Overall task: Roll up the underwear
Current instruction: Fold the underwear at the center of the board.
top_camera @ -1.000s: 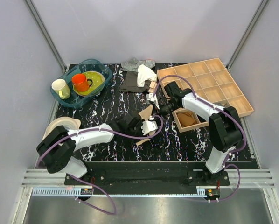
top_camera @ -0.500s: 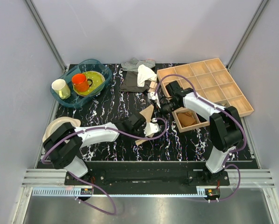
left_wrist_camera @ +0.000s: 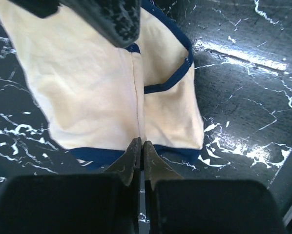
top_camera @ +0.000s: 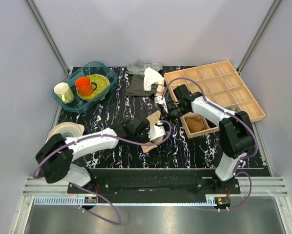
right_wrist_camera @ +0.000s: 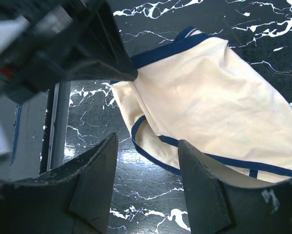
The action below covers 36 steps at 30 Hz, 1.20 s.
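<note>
At the middle of the black table (top_camera: 112, 109), the underwear (left_wrist_camera: 97, 87) lies between 2 grippers: the left gripper (left_wrist_camera: 138, 145) pinches its near hem, while the right gripper (right_wrist_camera: 148, 144) hovers spread at its far edge.

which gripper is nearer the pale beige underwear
Left. The left gripper has jaws closed on the hem of the pale beige fabric underwear; the right gripper hovers over it, jaws open.

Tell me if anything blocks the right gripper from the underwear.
Nothing visible does. The right gripper hangs open at the edge of the underwear; only the left gripper, shut on its hem, is nearby.
</note>
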Tool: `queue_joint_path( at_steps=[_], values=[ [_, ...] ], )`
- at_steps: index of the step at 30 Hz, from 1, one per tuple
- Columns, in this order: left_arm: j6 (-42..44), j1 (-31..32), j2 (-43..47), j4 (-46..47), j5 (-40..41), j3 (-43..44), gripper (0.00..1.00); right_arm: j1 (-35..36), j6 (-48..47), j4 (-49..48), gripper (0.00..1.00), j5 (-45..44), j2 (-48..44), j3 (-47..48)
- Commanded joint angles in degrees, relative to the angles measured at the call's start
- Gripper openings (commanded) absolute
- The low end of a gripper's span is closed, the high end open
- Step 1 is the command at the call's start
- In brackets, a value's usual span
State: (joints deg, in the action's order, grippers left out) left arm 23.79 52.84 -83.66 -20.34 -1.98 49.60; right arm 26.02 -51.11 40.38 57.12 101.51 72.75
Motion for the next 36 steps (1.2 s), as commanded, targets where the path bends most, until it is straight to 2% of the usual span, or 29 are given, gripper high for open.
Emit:
queue_joint_path(
  at_steps=[1,9,17,18,22,27,28,30,31,33,34,36],
  values=[
    [0.82,0.16,5.69,-0.76,-1.0,1.64,0.0,-0.36,0.14,0.84,0.61,1.94,-0.53,2.22],
    [-1.19,0.16,6.14,0.03,-6.54,-1.61,0.02,-0.36,-0.3,1.1,0.61,0.89,-0.09,2.22],
    [-6.74,0.16,0.17,0.3,-11.82,-0.3,0.21,-0.53,-1.97,2.07,0.61,-1.83,0.61,2.31],
    [-7.35,0.25,-0.62,-0.22,-11.56,0.31,0.26,-0.53,-2.23,2.24,0.61,-2.36,0.7,2.31],
    [-10.51,-0.8,0.15,-1.81,-10.94,2.16,0.36,-0.53,-4.52,3.21,0.62,-4.21,0.35,1.87],
    [-12.36,-1.95,8.05,0.29,-8.67,-0.29,0.5,-0.53,-13.82,5.76,0.65,-4.74,-2.54,-0.5],
    [-12.1,-2.04,9.99,2.82,-6.74,-1.52,0.58,-0.53,-18.89,6.28,0.66,-4.39,-3.16,-1.81],
    [-10.53,-2.21,16.75,5.82,-4.89,-6.35,0.65,-0.53,-25.93,8.74,0.74,-3.16,-4.65,-3.22],
    [-10.0,-2.13,18.95,9.23,-3.49,-7.84,0.75,-0.53,-32.49,10.06,0.77,-2.11,-5.01,-4.62],
    [-8.59,-2.91,25.1,14.68,-2.86,-12.66,0.86,-0.36,-37.98,11.29,0.85,-1.14,-5.36,-5.69],
    [-8.33,-3.18,27.04,16.37,-2.68,-14.26,0.95,0.08,-42.27,12.34,0.86,-1.14,-5.1,-5.78],
    [-7.1,-3.88,30.47,20.14,-3.2,-17.68,0.99,1.39,-43.63,12.35,0.86,-2.19,-3.7,-5.25]
  ],
)
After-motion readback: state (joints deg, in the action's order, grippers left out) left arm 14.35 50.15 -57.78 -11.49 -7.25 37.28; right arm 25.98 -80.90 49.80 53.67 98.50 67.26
